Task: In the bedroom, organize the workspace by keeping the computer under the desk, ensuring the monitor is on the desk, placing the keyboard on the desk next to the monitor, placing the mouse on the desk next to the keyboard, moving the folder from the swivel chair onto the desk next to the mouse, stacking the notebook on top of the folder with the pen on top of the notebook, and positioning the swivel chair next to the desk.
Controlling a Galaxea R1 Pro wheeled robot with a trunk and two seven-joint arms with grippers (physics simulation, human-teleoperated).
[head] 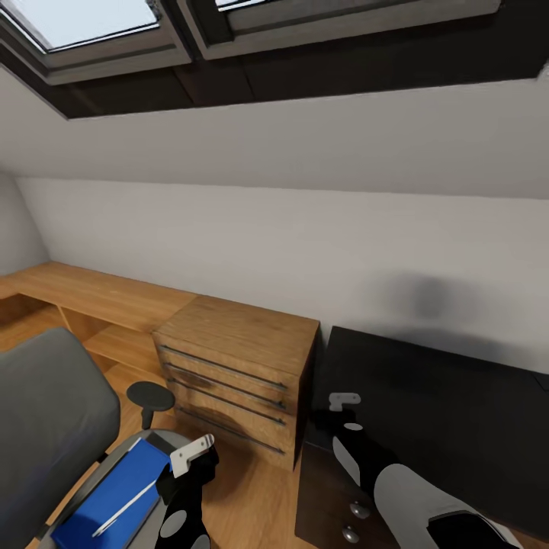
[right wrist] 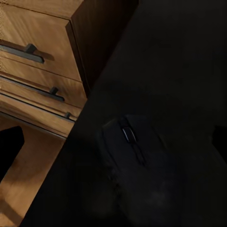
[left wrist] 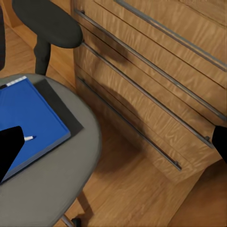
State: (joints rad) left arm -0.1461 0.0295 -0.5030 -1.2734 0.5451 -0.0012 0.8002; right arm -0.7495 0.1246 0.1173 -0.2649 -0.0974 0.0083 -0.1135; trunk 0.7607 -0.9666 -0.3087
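Beside the wooden chest (head: 244, 374), black desk (head: 442, 412) under sloped white wall (head: 305, 229).

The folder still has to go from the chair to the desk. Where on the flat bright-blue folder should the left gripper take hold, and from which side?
Probably the flat bright-blue folder's edge nearest the light wooden chest of drawers, coming in low from that side. It lies flat on the grey swivel chair seat with a thin white pen on top, so a level pinch of that edge avoids the pen; the left gripper is already beside it.
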